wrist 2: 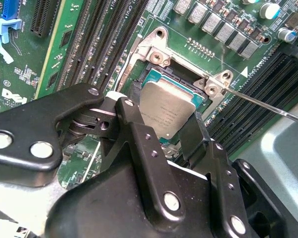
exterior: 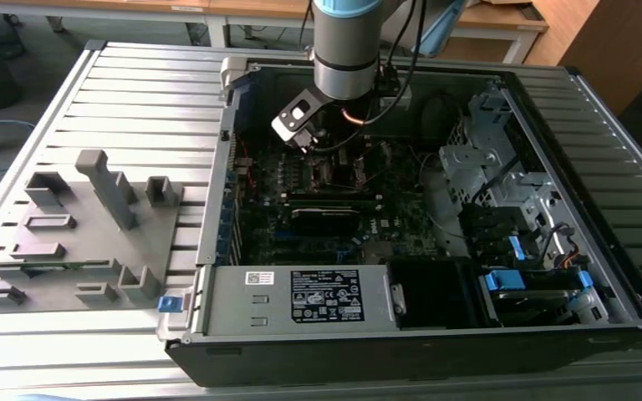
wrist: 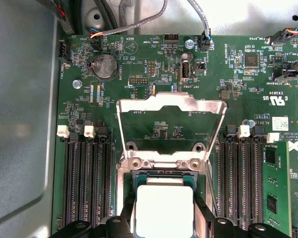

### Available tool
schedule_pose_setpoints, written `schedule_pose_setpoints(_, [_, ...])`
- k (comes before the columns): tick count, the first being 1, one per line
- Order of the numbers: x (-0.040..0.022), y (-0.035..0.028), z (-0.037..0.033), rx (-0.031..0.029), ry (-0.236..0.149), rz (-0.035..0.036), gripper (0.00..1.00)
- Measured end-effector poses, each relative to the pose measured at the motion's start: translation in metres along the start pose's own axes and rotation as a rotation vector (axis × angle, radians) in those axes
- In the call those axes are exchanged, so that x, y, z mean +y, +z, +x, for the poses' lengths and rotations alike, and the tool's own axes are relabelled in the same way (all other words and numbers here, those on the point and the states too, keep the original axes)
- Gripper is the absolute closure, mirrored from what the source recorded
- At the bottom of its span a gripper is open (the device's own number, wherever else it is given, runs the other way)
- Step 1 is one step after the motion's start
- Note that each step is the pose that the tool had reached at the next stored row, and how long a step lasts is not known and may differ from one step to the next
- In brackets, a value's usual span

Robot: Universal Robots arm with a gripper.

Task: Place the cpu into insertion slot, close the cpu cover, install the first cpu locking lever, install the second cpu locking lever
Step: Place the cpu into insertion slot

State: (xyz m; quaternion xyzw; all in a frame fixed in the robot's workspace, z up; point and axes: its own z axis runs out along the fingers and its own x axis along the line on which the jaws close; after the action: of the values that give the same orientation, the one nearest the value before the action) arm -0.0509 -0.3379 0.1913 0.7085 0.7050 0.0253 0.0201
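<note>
Slatted grey table (exterior: 131,92): black gripper (wrist 2: 161,116) grasps the square grey cpu (wrist: 164,210) at the silver-rimmed dark insertion slot (wrist 2: 161,74); thin silver cpu cover (wrist: 171,102) stands open.

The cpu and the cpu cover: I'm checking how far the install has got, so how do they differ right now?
The cpu is a solid grey plate; the cpu cover is a silver frame with board showing through its window. The cpu is at the insertion slot, gripped by the hand; the cpu cover is swung open off the slot, untouched. Both are square, metallic and socket-sized.
</note>
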Motion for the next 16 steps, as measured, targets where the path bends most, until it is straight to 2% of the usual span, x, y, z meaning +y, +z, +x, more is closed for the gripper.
schedule_pose_setpoints(16, [0.0004,-0.0002,0.0,0.0024,-0.004,0.0001,0.45])
